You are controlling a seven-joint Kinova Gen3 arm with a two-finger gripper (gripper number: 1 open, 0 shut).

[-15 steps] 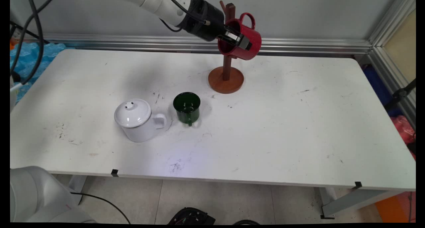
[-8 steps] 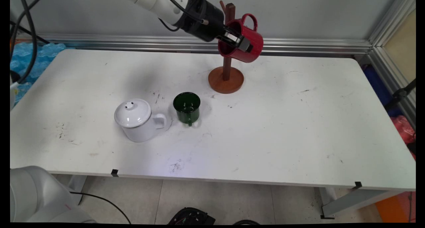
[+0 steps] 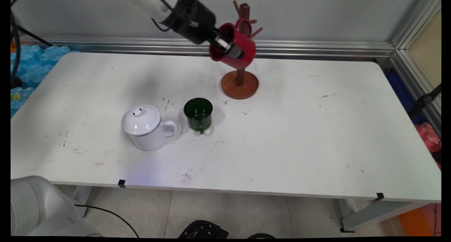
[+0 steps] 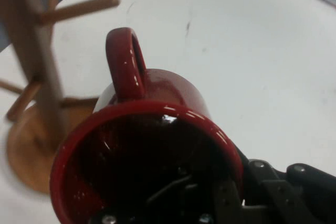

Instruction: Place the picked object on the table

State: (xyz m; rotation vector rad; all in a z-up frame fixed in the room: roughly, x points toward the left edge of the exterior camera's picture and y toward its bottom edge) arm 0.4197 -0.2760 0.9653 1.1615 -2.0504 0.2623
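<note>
A red mug (image 3: 235,48) hangs in the air, tilted on its side, with my gripper (image 3: 229,49) shut on its rim. One finger is inside the mug and one outside. The mug is just in front of the wooden mug tree (image 3: 241,59), its handle (image 3: 243,25) near the pegs but off them. In the hand view the red mug (image 4: 152,150) fills the lower frame, handle up, with the mug tree (image 4: 37,77) at the left and apart from it.
A dark green mug (image 3: 198,114) stands upright on the table, handle toward the front. A white lidded pot (image 3: 145,126) sits to its left. The white table (image 3: 317,129) stretches to the right of the mug tree's round base (image 3: 239,85).
The gripper has drawn the red mug left, away from the mug tree's post and pegs. The green mug and white pot have not moved.
</note>
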